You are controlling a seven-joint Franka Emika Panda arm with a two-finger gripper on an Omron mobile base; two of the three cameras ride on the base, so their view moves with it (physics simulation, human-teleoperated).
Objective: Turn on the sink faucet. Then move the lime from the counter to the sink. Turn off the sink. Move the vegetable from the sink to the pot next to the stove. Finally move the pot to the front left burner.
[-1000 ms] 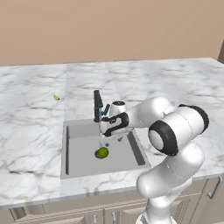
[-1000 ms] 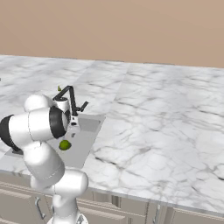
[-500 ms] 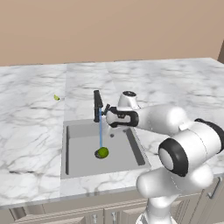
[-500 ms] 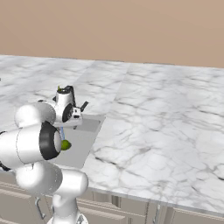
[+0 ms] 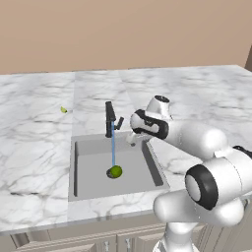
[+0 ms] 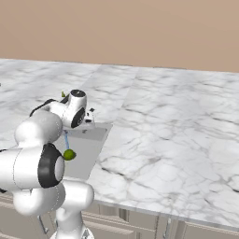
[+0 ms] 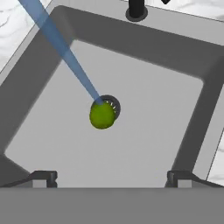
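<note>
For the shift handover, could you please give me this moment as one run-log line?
stage: faucet off pending | sink faucet: running | lime: in sink, on drain, under stream | gripper: open, empty, above basin

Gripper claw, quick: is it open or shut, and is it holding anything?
Gripper: open, holding nothing; the lime lies loose in the sink under the water.
</note>
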